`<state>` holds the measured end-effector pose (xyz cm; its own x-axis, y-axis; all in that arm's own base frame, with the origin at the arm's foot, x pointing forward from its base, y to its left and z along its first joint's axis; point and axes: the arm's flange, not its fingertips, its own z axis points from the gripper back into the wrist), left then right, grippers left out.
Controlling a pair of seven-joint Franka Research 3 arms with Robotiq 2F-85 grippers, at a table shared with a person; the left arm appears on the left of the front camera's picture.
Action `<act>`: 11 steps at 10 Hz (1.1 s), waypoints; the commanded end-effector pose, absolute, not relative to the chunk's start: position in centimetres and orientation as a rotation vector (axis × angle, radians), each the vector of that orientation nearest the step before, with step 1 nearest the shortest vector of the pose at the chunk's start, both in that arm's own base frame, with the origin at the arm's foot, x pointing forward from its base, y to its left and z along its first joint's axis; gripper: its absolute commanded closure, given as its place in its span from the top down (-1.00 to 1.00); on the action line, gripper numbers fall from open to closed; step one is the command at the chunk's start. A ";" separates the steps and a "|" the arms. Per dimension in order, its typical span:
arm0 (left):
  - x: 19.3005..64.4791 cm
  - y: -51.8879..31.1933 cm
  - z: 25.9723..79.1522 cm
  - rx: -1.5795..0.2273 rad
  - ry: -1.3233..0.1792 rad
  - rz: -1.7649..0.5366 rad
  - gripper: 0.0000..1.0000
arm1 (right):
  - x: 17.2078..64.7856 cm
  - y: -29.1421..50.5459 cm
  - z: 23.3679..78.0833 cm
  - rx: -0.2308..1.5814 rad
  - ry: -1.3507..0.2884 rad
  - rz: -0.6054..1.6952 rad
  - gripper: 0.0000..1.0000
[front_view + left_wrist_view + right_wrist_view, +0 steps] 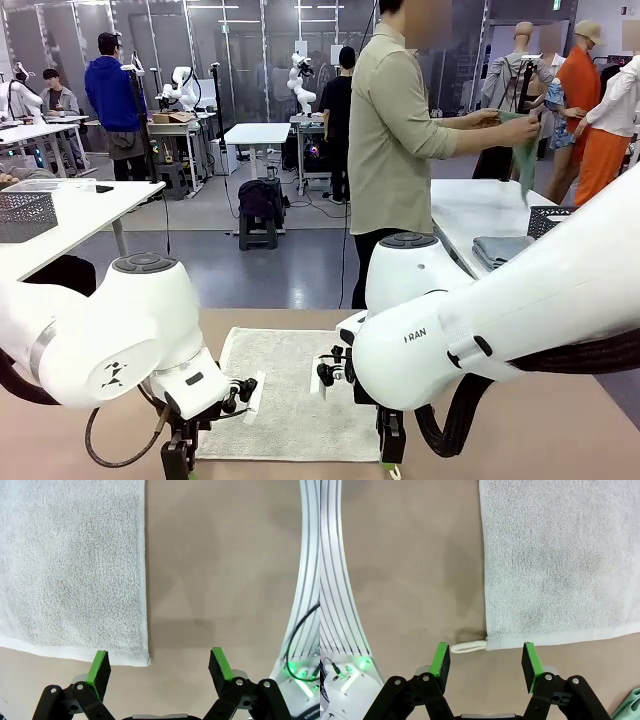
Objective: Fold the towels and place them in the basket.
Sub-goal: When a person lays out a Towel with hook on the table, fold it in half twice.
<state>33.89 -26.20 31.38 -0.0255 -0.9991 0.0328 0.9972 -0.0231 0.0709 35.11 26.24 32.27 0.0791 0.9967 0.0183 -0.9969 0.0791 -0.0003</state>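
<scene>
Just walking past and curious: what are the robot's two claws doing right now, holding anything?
Left gripper: open, empty, by a corner of the cream-white towel.
Right gripper: open, empty, over another corner of it.

The cream-white square terry towel [290, 390] lies flat on the tan bench [580, 445] between the arms, with the left tool [159, 656] straddling one near corner and the right tool [485, 649] the other, while behind, on the white table [470, 205], a folded grey-blue towel [500, 250] lies left of the dark lattice plastic basket [552, 220].
</scene>
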 end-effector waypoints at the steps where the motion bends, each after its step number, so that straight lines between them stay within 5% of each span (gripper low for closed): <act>1: 34.5 -26.1 30.6 0.061 -0.106 -1.609 1.00 | 34.9 25.9 31.5 0.018 -0.029 1.486 0.46; 11: 35.9 -26.5 29.6 0.079 -0.082 -1.627 1.00 | 34.7 25.8 30.0 0.014 -0.046 1.469 0.46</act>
